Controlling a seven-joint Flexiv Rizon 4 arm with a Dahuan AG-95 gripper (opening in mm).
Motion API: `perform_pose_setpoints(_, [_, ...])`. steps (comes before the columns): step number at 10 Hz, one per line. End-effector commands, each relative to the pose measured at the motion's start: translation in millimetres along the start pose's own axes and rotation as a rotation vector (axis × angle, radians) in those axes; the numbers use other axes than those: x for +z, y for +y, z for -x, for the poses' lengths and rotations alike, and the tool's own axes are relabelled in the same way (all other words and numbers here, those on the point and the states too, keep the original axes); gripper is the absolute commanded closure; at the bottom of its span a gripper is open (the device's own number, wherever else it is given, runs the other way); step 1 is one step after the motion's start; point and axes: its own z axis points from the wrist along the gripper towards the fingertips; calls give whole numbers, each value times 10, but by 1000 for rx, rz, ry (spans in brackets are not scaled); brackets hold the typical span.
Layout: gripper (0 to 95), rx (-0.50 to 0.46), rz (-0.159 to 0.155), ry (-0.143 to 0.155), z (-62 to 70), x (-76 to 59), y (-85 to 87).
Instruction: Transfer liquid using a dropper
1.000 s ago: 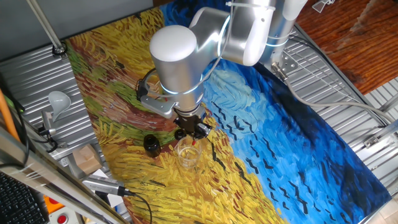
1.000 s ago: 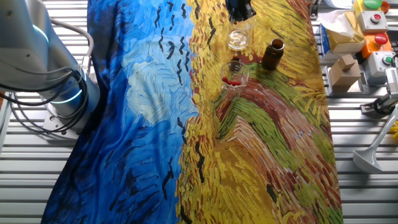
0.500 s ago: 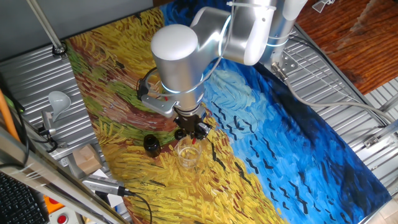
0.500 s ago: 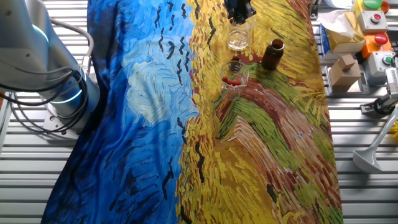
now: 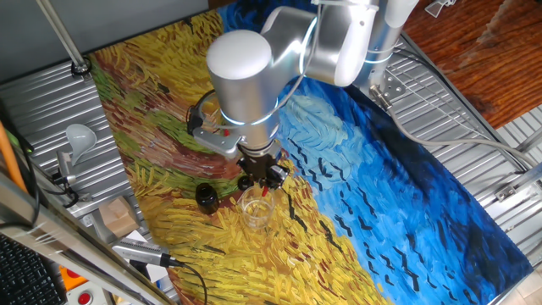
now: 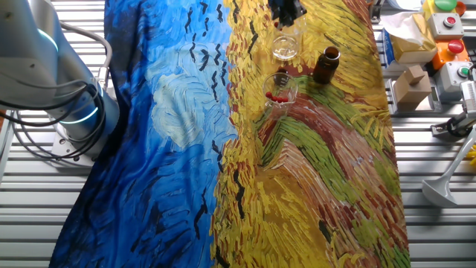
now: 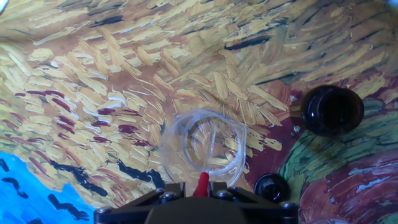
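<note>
My gripper (image 7: 198, 188) holds the red bulb of a dropper (image 7: 202, 182). The dropper's thin clear tube points down into an empty clear glass (image 7: 202, 147) right below. In one fixed view the gripper (image 5: 261, 178) hangs just above this glass (image 5: 254, 211), with the red bulb (image 5: 266, 193) showing. In the other fixed view the gripper (image 6: 286, 9) is at the top edge over the glass (image 6: 285, 48). A second glass (image 6: 280, 91) holds several small red balls. A dark brown bottle (image 6: 326, 65) stands open beside them.
The bottle's mouth (image 7: 332, 109) and its small black cap (image 7: 272, 186) lie right of the glass on the painted cloth (image 6: 312, 171). Boxes and buttons (image 6: 439, 45) sit past the table's right edge. The arm's base (image 6: 67, 112) stands at the left.
My gripper with the dropper has opened slightly above the empty glass. Nothing else has moved.
</note>
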Motion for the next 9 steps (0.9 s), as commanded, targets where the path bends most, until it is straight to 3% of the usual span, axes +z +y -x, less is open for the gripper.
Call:
perform_pose_setpoints(1, [760, -7, -5, 4, -32, -36, -39])
perform_pose_setpoints(2, [760, -22, -9, 10, -106, -91, -120])
perform_pose_setpoints(3, [950, -36, -9, 15, -192, -150, -203])
perform_pose_setpoints(4, [950, -47, -11, 17, -257, -188, -263])
perform_pose_setpoints(6, [950, -56, -9, 14, -257, -188, -263])
perform_pose_setpoints(9, [950, 10, -9, 8, -257, -188, -263])
